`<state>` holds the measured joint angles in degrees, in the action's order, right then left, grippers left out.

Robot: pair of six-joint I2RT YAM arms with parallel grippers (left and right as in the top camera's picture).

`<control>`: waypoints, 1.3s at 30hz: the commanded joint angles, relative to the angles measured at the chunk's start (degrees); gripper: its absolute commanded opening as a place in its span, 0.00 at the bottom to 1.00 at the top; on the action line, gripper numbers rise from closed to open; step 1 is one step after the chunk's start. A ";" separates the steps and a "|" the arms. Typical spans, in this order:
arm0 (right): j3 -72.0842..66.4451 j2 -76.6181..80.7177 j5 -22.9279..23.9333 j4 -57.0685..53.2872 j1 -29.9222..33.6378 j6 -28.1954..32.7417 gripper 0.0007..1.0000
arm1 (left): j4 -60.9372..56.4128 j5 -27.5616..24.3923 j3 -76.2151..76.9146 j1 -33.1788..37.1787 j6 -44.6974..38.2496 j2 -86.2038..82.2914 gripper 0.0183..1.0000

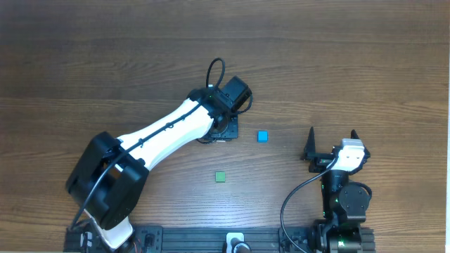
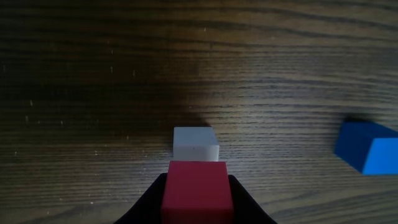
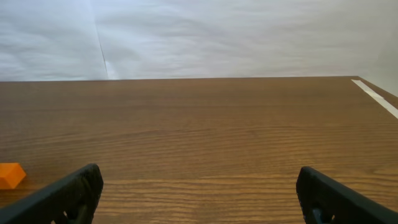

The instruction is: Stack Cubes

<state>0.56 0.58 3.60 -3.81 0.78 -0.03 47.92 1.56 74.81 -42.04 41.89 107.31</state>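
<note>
Left arm reaches from its base up to mid-table (image 1: 105, 56). The left gripper (image 2: 197, 194) is closed onto a red cube (image 2: 197, 185), one dark finger pressed against each side face, with the cube filling the gap between them. In the left wrist view a white cube (image 2: 195, 144) rests on the wood directly ahead of the held red cube, lined up with it. The red cube's far edge overlaps the white cube's near face in that view; cannot tell whether the two touch or whether the red one hangs above the surface. A blue cube (image 2: 367, 147) lies on the table off to one side of the pair, apart from both. In the top view it sits just to the right of the left arm's wrist, and a green cube (image 1: 220, 176) lies nearer the arm bases, below the wrist and apart from the blue one. The right arm stands upright near its base at the right side. The right gripper (image 3: 199, 186) is spread wide with nothing between its fingers and only bare wood ahead of it. An orange cube (image 3: 9, 175) lies on the table at the edge of the right wrist view, outside the fingers.
</note>
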 commanded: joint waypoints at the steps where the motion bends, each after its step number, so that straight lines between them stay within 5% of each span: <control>1: -0.24 -0.04 0.72 -0.11 0.31 -0.33 0.99 | 0.20 1.14 1.03 -0.24 1.01 1.20 0.02; 39: -0.24 -0.04 0.72 -0.11 0.31 -0.33 0.99 | -0.59 1.77 1.03 -0.83 1.25 3.34 0.07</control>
<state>0.56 0.58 3.60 -3.81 0.78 -0.01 47.51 2.31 74.81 -42.70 42.35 109.43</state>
